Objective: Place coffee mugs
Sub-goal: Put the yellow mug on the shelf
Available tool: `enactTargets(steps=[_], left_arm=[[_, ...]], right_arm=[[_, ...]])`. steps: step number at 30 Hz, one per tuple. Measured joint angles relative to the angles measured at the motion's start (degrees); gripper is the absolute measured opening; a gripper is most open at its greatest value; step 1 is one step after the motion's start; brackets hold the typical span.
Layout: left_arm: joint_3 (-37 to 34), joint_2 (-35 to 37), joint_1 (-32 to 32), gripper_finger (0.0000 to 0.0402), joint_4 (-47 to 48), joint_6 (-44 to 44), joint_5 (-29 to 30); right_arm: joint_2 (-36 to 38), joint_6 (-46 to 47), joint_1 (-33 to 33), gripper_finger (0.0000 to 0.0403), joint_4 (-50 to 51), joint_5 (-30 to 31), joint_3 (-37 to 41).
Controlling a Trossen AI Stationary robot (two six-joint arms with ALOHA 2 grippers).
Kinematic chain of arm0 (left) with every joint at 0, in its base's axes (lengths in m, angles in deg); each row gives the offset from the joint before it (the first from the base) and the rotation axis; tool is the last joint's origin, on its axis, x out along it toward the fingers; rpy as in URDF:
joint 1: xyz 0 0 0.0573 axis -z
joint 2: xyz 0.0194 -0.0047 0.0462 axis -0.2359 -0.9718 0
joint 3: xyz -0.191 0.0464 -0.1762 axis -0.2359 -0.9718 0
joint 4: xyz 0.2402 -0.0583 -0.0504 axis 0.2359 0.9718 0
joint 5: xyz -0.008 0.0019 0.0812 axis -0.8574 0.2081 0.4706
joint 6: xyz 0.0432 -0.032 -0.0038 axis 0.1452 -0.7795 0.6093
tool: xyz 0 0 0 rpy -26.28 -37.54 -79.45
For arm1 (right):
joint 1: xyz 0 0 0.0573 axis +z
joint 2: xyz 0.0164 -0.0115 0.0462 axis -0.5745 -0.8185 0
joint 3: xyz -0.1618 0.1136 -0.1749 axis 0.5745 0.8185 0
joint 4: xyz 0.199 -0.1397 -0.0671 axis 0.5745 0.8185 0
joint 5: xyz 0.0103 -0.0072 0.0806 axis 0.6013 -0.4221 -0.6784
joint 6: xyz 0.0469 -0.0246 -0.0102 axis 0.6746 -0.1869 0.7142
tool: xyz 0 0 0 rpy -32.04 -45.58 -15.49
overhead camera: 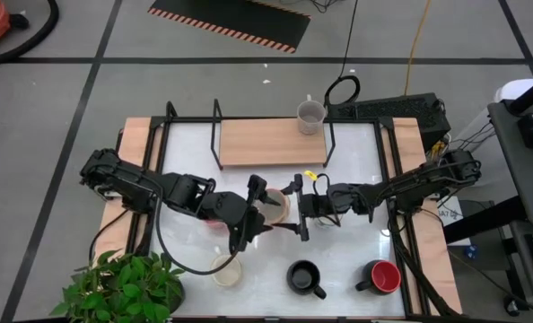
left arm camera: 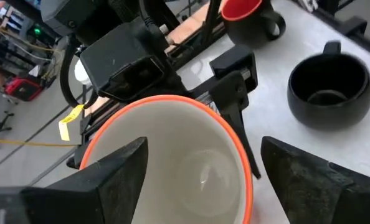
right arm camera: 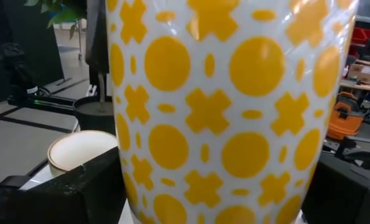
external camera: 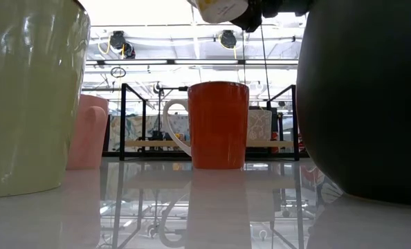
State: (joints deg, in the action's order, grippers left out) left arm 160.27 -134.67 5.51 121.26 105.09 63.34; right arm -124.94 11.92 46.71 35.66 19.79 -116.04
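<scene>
1. Left gripper (overhead camera: 260,203) first: we're seeing its fingers (left arm camera: 104,180) spread wide on either side of the orange-rimmed mug (left arm camera: 172,162), so it's let go. That mug is up in the air above the white table (overhead camera: 356,170), about mid-table.
2. Right gripper (overhead camera: 300,208) is right across from it, almost nose to nose. Its fingers (right arm camera: 79,186) stand wide around the white mug with yellow dots (right arm camera: 225,106), which fills the whole right wrist view. From the low view that mug hangs up above the table, so we'd say it's grasped.
3. Just behind the left gripper there's a pink mug (external camera: 86,131), partly under the arm in the high view.
4. Toward the near edge: a cream mug (overhead camera: 227,269) close to the potted plant (overhead camera: 123,285), then a black mug (overhead camera: 304,277), then a black mug with a red inside (overhead camera: 380,276), all upright and apart from each other.
5. At the back, a pale mug (overhead camera: 310,117) stands on the wooden shelf (overhead camera: 257,142) of the black rack, near its right end.
</scene>
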Motion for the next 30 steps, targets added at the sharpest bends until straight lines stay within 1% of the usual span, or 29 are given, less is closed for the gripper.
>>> enactTargets(steps=[4,10,16,22,26,28,30], left_arm=[[0.0,0.0,0.1,0.0317,-2.2,-4.1,0.3],[0.0,0.0,1.0,0.0317,-4.0,-11.8,4.8],[0.1,0.1,1.2,0.0317,-3.8,-16.9,5.6],[5.4,0.6,-0.3,0.0317,3.8,-24.4,5.7],[9.5,0.5,-2.4,0.0316,10.8,-28.6,5.6],[10.9,0.6,-3.6,0.031,13.6,-29.9,4.3],[11.3,0.6,-4.9,0.0298,16.1,-30.1,1.1]], right_arm=[[0.0,0.0,0.0,0.0354,0.4,2.9,0.0],[0.0,-1.0,0.0,0.0354,0.8,8.4,0.0],[0.0,-2.4,0.0,0.0354,1.2,12.6,0.0],[0.0,-3.7,0.0,0.0354,1.2,15.7,0.0],[0.0,-4.1,0.0,0.0354,1.3,17.8,0.0],[0.0,-4.1,0.0,0.0354,1.6,18.4,0.0],[0.0,-4.6,0.0,0.0354,1.9,20.7,0.0]])
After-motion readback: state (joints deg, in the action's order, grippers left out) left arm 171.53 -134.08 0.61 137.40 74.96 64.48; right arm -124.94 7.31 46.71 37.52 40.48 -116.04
